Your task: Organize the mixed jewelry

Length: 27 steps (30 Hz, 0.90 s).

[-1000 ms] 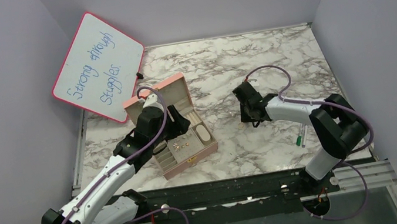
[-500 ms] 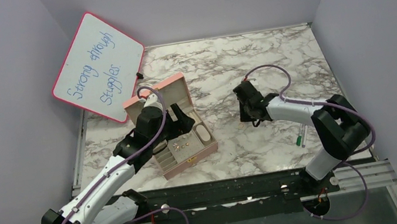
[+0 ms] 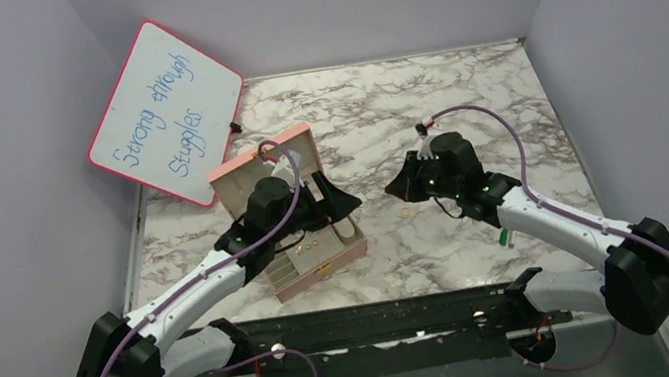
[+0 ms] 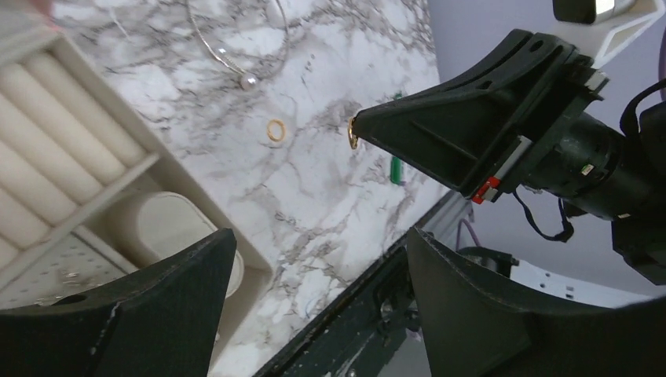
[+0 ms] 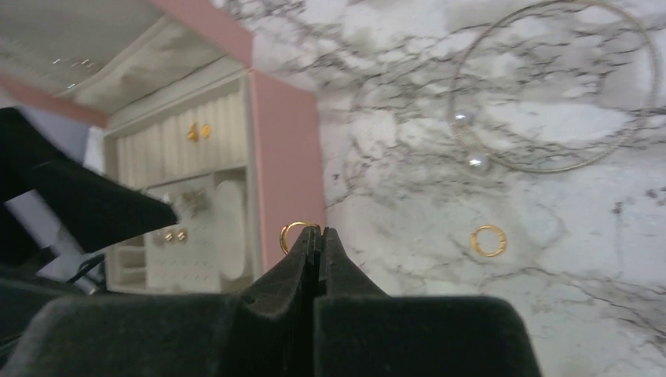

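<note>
My right gripper [image 5: 314, 231] is shut on a tiny gold ring [image 5: 294, 234] and holds it above the marble, just right of the pink box [image 5: 287, 149]. From the left wrist view the ring [image 4: 353, 133] hangs at the right fingertips. A second gold ring [image 5: 488, 239] lies on the marble; it also shows in the left wrist view [image 4: 276, 130]. Gold studs [image 5: 198, 132] sit in the box's cream compartments. My left gripper [image 3: 340, 198] is open and empty over the box's right side, its jaws wide apart [image 4: 320, 236].
A thin hoop with two pearls [image 5: 550, 86] lies on the marble beyond the loose ring. A green-and-white pen [image 3: 505, 231] lies near the right arm. A whiteboard [image 3: 164, 114] leans at the back left. The box lid [image 3: 262, 164] stands open.
My right arm has swung up, its gripper now pointing left at the box with the ring in it. My left gripper has shifted right over the box's edge.
</note>
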Each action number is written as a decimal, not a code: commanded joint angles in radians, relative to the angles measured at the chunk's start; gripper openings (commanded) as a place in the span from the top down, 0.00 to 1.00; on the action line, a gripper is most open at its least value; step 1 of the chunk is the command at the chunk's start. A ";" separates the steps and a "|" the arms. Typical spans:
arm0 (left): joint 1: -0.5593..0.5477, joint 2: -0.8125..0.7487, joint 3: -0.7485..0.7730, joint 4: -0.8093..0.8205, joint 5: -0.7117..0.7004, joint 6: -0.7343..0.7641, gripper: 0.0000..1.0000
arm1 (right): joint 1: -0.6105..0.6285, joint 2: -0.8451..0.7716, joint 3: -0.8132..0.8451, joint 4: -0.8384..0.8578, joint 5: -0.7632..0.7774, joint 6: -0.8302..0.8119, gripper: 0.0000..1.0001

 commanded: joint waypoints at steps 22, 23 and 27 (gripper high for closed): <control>-0.126 0.089 -0.037 0.358 -0.054 -0.103 0.69 | -0.001 -0.108 -0.065 0.223 -0.405 0.116 0.99; -0.127 0.088 -0.038 0.360 -0.055 -0.103 0.71 | -0.001 -0.108 -0.065 0.224 -0.407 0.115 0.99; -0.127 0.087 -0.038 0.370 -0.052 -0.096 0.85 | -0.001 -0.110 -0.066 0.227 -0.410 0.115 0.99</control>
